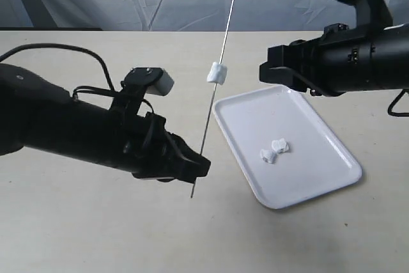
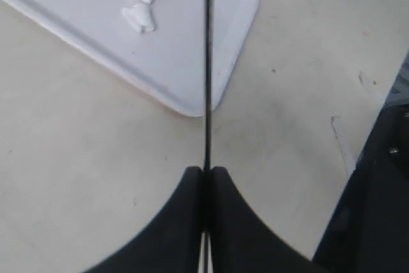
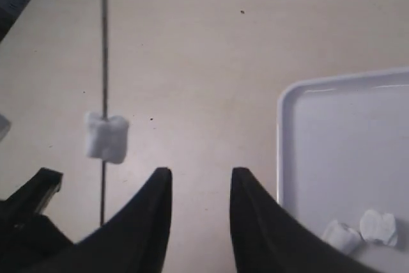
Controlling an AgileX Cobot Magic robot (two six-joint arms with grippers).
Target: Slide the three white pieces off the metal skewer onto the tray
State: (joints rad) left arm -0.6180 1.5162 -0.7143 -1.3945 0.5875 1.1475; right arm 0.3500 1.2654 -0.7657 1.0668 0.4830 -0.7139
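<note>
The left gripper [image 1: 195, 165] was clamped tight on the low end of the thin, straight, dark grey metal skewer [image 1: 226, 30]; it held the skewer standing up and leaning a little, so the top end stayed free, which I think was the way out for a lump. One small soft white lump [image 1: 216, 73] sat on the skewer about halfway up; it hung over the pale tan table [image 1: 96, 234], just beside the flat shiny white plastic tray [image 1: 313, 126] but not over it. The two other white lumps [image 1: 268, 155] lay touching each other on the tray, near its middle; so it looked like two of the three were done and one was left.

The right gripper [image 1: 263, 71] hung near the lump on the skewer, at about its height; its black fingers [image 3: 156, 215] were spread apart with nothing between them, maybe ready to take the lump. The next move likely needed a soft pinch and a pull along the skewer; a hard pinch could squash the lump; and if it slipped off here, it could land on the table and not on the tray.
</note>
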